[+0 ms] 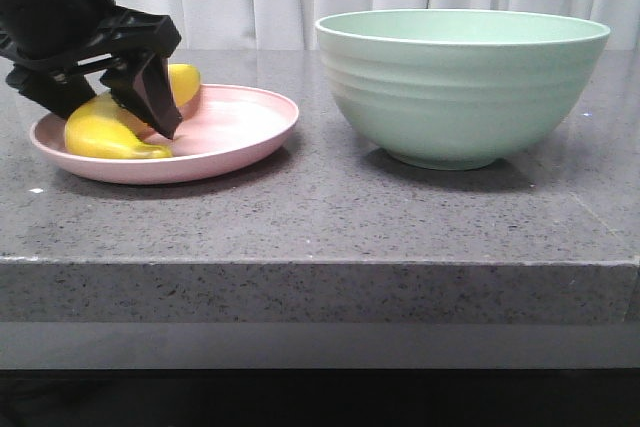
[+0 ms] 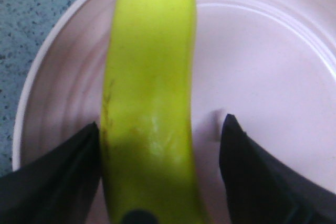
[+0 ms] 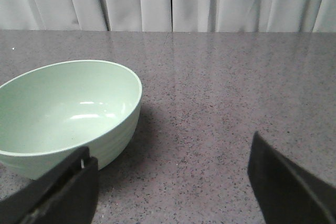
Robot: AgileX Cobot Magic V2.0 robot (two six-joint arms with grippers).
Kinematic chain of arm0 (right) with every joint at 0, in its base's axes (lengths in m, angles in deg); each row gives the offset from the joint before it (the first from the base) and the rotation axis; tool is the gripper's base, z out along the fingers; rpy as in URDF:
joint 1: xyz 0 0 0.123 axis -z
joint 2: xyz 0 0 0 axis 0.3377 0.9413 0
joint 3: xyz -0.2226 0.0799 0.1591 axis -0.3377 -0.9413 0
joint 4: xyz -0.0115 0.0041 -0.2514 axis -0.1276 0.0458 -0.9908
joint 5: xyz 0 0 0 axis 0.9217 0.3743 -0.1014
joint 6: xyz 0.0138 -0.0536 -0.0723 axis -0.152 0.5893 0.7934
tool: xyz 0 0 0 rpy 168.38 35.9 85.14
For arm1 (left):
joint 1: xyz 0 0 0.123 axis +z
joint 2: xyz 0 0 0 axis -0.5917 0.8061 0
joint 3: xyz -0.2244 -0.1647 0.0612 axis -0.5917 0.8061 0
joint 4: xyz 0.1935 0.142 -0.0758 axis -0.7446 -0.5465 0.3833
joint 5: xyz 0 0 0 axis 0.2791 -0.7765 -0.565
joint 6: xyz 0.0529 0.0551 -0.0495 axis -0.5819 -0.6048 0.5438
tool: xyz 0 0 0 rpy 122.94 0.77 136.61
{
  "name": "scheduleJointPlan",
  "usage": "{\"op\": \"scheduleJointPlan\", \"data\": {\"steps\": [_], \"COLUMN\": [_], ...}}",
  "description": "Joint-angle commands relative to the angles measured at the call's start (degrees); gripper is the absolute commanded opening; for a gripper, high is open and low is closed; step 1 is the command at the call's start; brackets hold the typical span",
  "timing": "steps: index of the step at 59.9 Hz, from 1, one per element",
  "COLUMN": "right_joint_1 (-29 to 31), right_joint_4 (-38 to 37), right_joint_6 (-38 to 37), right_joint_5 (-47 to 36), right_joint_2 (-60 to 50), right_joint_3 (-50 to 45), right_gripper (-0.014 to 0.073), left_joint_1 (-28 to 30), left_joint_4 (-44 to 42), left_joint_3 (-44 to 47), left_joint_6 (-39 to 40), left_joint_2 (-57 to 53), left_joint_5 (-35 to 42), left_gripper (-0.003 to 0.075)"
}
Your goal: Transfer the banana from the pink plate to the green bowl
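Straddling the smooth bright-yellow curved banana (image 2: 149, 108), the left end effector (image 2: 160, 177) is seen released.
It lies on the shallow pale-pink round plate (image 1: 245, 127).

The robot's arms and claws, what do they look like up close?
The left gripper is matte black, with blocky angular housing, black cables looping above it, and two flat fingers tapering to wedge tips. The right gripper shows only similar black wedge-shaped fingers. No markings are visible.
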Motion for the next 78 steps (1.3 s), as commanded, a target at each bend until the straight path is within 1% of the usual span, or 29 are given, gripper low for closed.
{"op": "scheduleJointPlan", "data": {"steps": [1,19,22,29,36,44,55,63,68,78], "right_joint_1": [0.3,0.3,0.3,0.3,0.3,0.3,0.3,0.3,0.3,0.3], "right_joint_4": [-0.3,-0.3,-0.3,-0.3,-0.3,-0.3,-0.3,-0.3,-0.3,0.7], "right_joint_6": [0.6,0.6,0.6,0.6,0.6,0.6,0.6,0.6,0.6,0.6], "right_joint_5": [-4.9,-4.9,-4.9,-4.9,-4.9,-4.9,-4.9,-4.9,-5.0,-5.0], "right_joint_2": [0.9,0.9,0.9,0.9,0.9,0.9,0.9,0.9,0.9,1.0], "right_joint_3": [2.0,2.0,2.0,2.0,2.0,2.0,2.0,2.0,2.0,2.0], "right_gripper": [0.0598,0.0598,0.0598,0.0598,0.0598,0.0598,0.0598,0.0598,0.0598,0.0598], "left_joint_1": [-0.3,-0.3,-0.3,-0.3,-0.3,-0.3,-0.3,-1.0,-2.7,-8.6], "left_joint_4": [0.4,0.4,0.4,0.4,0.4,0.4,0.4,2.6,3.2,3.6], "left_joint_3": [-1.8,-1.8,-1.8,-1.8,-1.8,-2.1,-7.6,-12.1,-14.2,-16.1], "left_joint_6": [0.1,0.2,0.2,0.2,0.2,0.2,0.2,0.2,0.2,0.2], "left_joint_2": [-2.1,-2.1,-2.1,-2.1,-2.1,-2.6,-5.2,-7.9,-9.4,-11.2], "left_joint_5": [3.9,7.9,7.8,7.8,7.8,9.4,7.7,6.5,6.1,5.4], "left_gripper": [0.0369,0.033,0.0306,0.0214,0.0144,0.0099,0.0094,0.0094,0.0094,0.0094]}}
